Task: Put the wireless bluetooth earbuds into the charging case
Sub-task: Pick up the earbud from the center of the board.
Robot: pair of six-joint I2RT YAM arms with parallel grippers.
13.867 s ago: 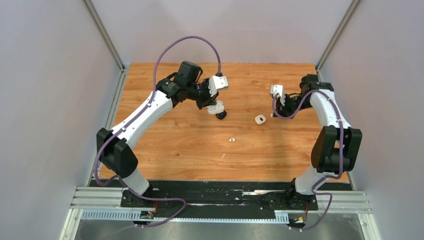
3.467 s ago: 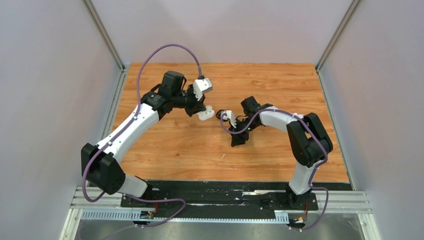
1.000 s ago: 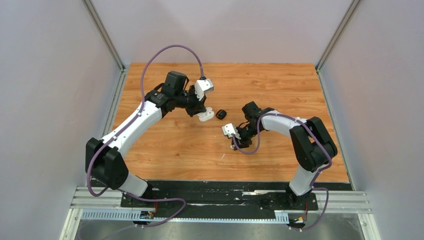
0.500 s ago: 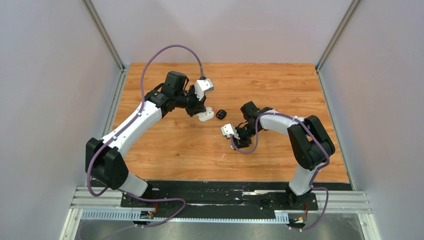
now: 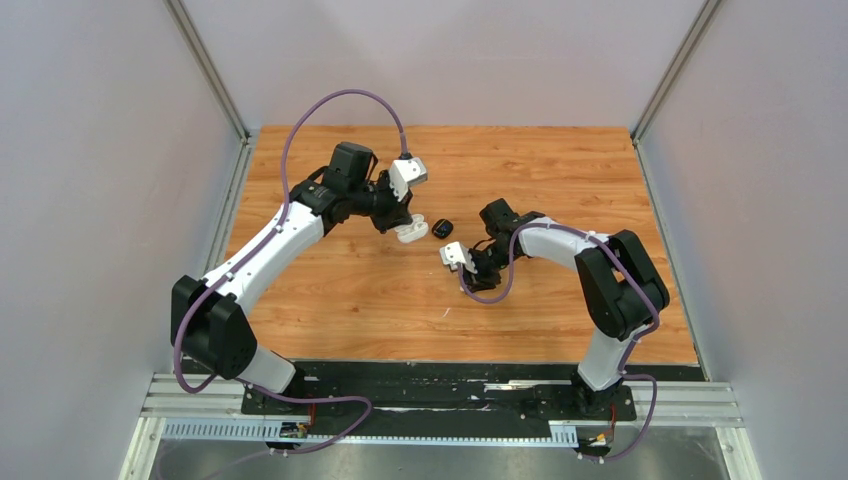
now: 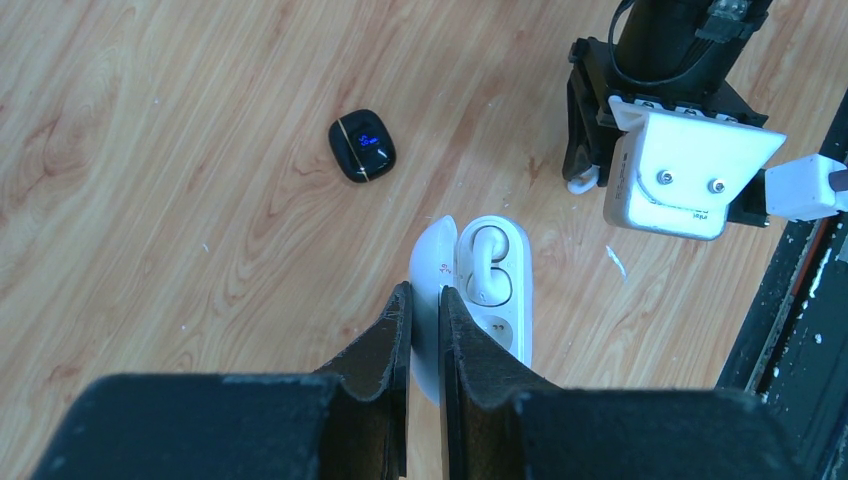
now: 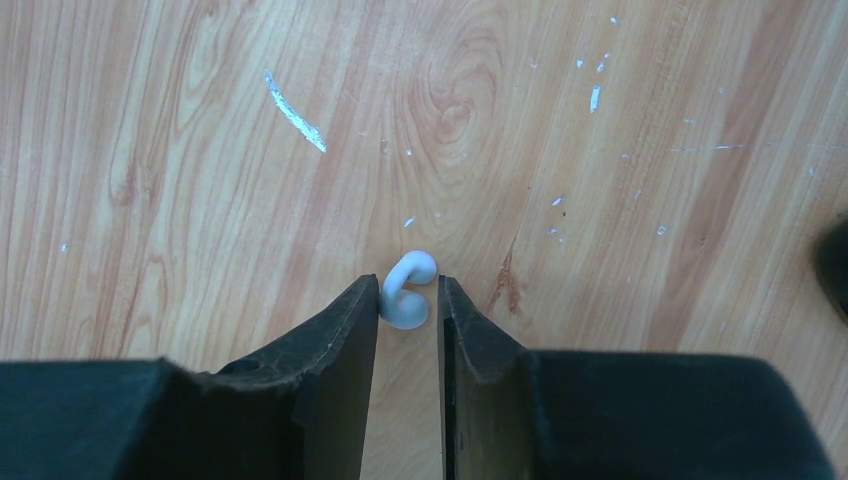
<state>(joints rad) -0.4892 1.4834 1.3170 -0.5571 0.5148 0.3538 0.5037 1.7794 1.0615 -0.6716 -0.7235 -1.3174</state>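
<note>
My left gripper (image 6: 423, 296) is shut on the raised lid of a white charging case (image 6: 492, 292), which hangs open above the wood just left of centre (image 5: 410, 233). One white earbud (image 6: 487, 268) sits in a slot of the case, and the slot beside it shows bare. My right gripper (image 7: 408, 290) points down at the table a short way right of the case. It is closing on a second white hooked earbud (image 7: 406, 296), with the very fingertips just over the wood. The left wrist view shows this gripper (image 6: 583, 160) too.
A closed black case (image 6: 362, 146) with a blue light (image 5: 442, 228) lies on the wood between the two grippers. White scratches (image 7: 293, 110) mark the table near the right gripper. The metal frame and grey walls stand at the table's edges.
Over the last second the right gripper has shifted slightly towards the open case with its jaws closing. The left gripper and the white case have not moved.
</note>
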